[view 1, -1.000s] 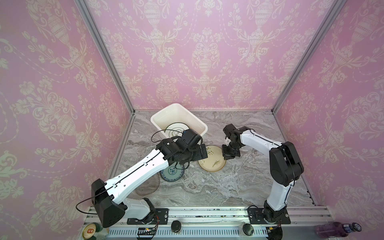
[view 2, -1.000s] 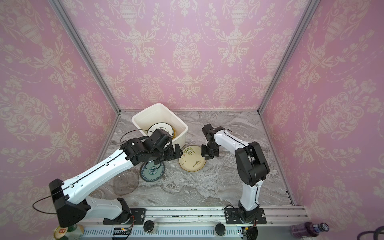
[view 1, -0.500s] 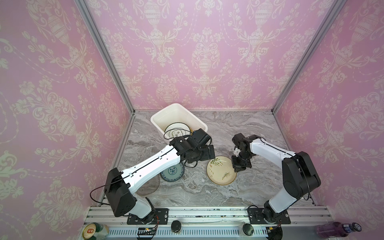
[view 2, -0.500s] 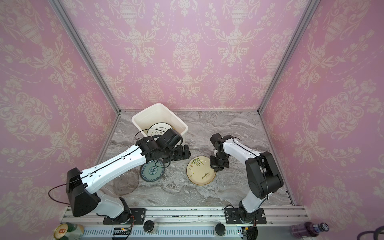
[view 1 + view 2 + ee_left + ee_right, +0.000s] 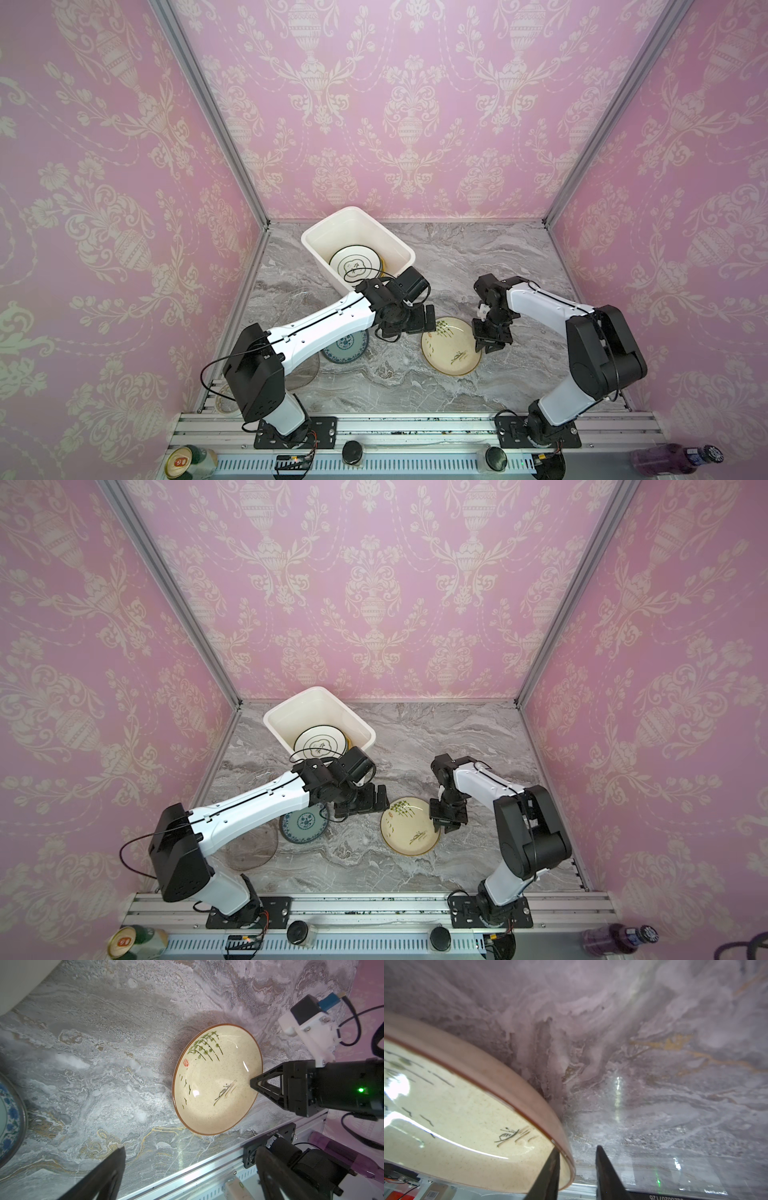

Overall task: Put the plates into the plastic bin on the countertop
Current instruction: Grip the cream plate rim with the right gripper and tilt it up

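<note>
Barely apart, right gripper (image 5: 577,1148) astride cream plate (image 5: 456,1115); left gripper (image 5: 189,1155) wide-open, empty, cropped.

Pink wallpaper (image 5: 409,62) printed with cream urns and garlands is seen on three walls, which are joined by aluminium corner posts (image 5: 208,112). Along the slotted front rail (image 5: 415,464), a green can (image 5: 189,460) is placed at the left end and a purple bottle (image 5: 673,457) at the right. A black round cap (image 5: 352,452) is set between them.
</note>
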`<state>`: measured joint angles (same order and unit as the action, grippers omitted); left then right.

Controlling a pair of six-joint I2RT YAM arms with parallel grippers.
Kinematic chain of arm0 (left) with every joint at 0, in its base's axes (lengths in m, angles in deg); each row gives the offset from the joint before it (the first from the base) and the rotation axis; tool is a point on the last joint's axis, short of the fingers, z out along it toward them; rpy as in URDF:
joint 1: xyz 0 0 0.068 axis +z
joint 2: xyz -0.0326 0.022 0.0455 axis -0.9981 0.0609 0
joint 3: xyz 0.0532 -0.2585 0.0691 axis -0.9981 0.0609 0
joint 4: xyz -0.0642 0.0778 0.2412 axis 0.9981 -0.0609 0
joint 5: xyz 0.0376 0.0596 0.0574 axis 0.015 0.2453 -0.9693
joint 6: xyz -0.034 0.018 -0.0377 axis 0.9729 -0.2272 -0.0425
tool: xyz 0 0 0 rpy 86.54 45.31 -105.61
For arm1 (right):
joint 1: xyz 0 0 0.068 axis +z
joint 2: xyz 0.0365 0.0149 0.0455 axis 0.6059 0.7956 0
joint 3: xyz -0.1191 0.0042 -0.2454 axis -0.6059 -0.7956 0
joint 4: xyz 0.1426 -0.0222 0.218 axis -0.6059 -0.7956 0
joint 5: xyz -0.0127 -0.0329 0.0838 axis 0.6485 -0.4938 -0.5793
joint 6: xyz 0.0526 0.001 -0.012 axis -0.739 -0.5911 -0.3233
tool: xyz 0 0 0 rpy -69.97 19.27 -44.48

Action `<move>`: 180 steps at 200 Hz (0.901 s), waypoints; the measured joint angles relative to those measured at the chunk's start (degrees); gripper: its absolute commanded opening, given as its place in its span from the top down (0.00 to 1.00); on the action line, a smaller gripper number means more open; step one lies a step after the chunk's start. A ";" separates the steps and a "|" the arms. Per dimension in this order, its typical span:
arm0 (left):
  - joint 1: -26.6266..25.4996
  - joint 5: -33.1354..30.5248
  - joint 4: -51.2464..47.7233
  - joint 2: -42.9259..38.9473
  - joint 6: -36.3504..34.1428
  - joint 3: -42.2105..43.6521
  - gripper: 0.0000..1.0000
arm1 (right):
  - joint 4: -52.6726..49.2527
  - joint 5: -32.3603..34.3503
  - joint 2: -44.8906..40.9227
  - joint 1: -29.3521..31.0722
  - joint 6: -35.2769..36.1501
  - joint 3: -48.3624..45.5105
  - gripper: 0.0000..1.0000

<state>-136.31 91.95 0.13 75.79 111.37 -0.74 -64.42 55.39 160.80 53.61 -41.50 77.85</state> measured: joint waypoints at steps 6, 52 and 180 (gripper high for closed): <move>0.00 0.42 0.20 0.28 0.13 0.02 0.01 | 0.04 -0.28 -0.55 -0.39 0.02 0.00 0.53; 0.00 5.40 3.58 4.42 0.98 0.55 0.01 | 1.79 -5.31 -5.33 -5.18 -0.02 -0.11 0.36; 0.50 19.87 27.69 10.56 10.45 14.67 0.08 | 12.72 -23.91 -3.37 -11.47 0.22 -10.01 0.35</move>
<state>-135.81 111.82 27.83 86.34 121.82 13.93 -51.70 31.47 157.43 42.13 -41.28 67.84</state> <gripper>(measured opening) 0.941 0.653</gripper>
